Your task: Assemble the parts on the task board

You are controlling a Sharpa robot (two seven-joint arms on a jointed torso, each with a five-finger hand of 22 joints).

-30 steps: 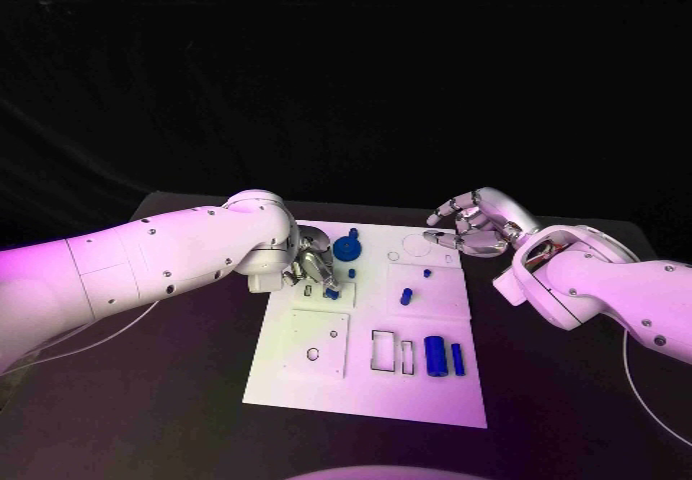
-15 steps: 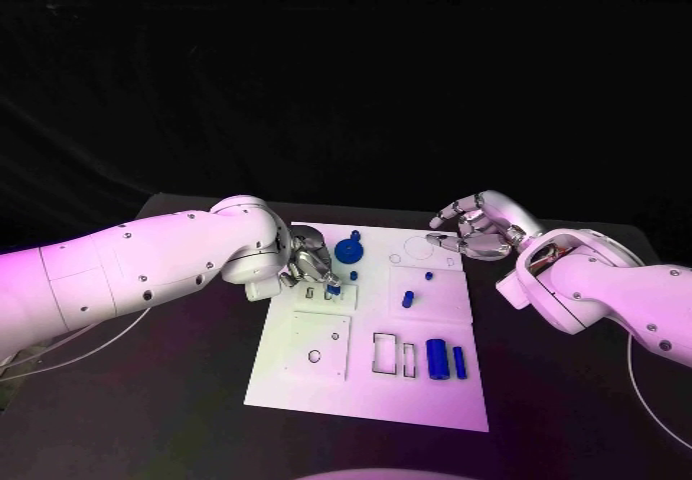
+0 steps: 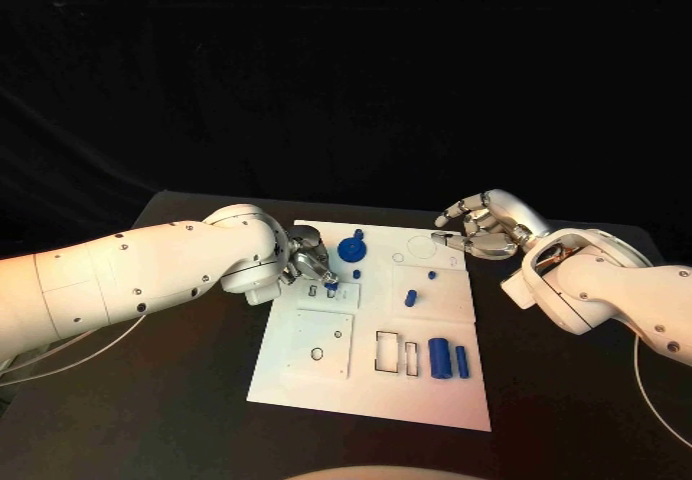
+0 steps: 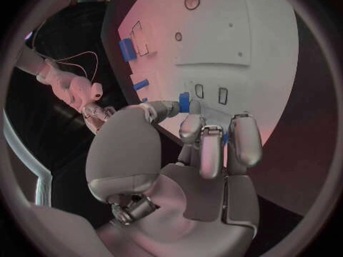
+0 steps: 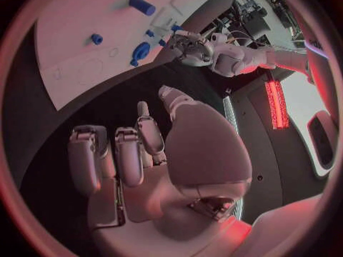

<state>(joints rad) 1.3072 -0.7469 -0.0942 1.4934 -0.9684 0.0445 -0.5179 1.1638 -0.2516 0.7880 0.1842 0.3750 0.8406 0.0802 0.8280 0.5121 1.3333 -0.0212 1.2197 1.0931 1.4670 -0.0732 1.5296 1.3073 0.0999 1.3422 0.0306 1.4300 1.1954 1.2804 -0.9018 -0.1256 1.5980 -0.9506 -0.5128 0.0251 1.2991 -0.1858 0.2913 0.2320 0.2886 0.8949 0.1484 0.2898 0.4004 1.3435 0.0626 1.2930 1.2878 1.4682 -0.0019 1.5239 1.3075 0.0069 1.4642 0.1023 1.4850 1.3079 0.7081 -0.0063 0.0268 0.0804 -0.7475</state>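
The white task board (image 3: 325, 375) lies mid-table. My left hand (image 3: 306, 262) reaches over its far left edge and pinches a small blue part (image 3: 330, 286) between thumb and a finger. In the left wrist view that part (image 4: 184, 101) sits just beside two small rectangular slots (image 4: 211, 93). A round blue knobbed part (image 3: 352, 247) stands close by. Small blue pegs (image 3: 411, 297) dot the middle, and two blue cylinders (image 3: 446, 359) lie near the front right. My right hand (image 3: 483, 228) hovers off the far right corner, fingers loosely curled, holding nothing.
Empty rectangular cut-outs (image 3: 387, 352) sit beside the cylinders, and a square plate with a round hole (image 3: 315, 354) lies at the front left. Black table (image 3: 159, 400) surrounds the board. The right wrist view shows the board (image 5: 71, 68) and my left hand (image 5: 191, 47) beyond.
My left hand has drawn the small blue part slightly farther up the board's left side, to the far edge of the right-hand slot. The right hand has stayed about where it was.
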